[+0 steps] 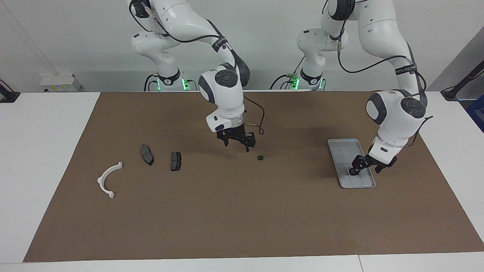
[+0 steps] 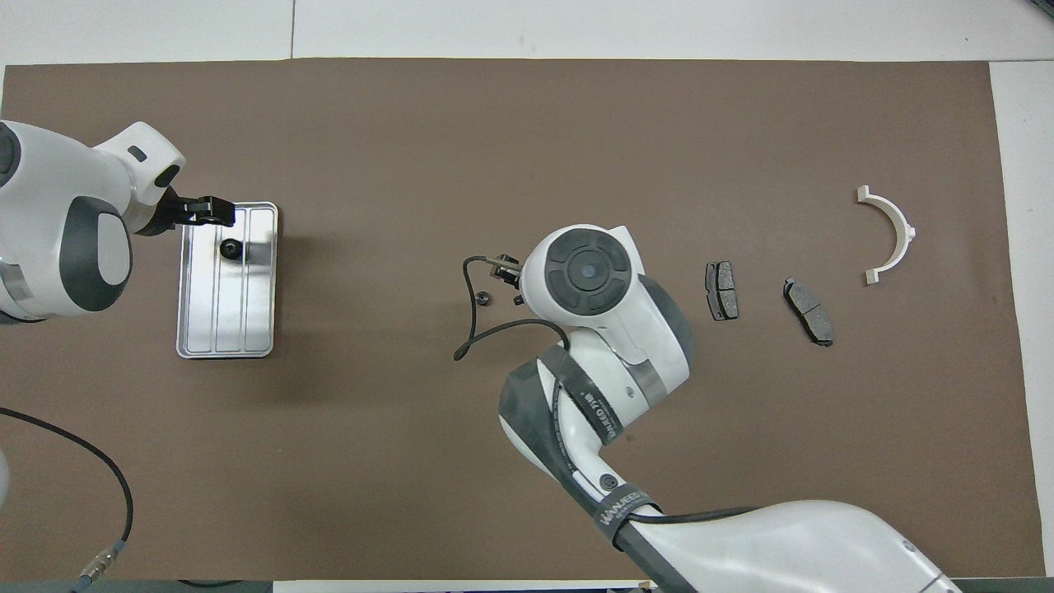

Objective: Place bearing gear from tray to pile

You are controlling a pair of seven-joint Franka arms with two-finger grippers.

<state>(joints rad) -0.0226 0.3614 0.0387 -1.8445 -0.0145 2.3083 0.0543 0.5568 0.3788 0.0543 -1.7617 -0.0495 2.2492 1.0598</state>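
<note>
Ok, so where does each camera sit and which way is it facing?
Facing view: high across the table, looking back at both bases; the whole arms show, the left gripper over the tray, the right gripper near the loose bearing gear.
Overhead view: above the robots' end, looking steeply down; only forearms and wrists show.
Shared, half a turn apart: tray, both gears, two brake pads, white bracket.

Bright, even overhead light, pics sharp w/ no blur. Soft shadows fall on the brown mat (image 1: 242, 211) under both arms; mild glare off the tray (image 2: 247, 329).
</note>
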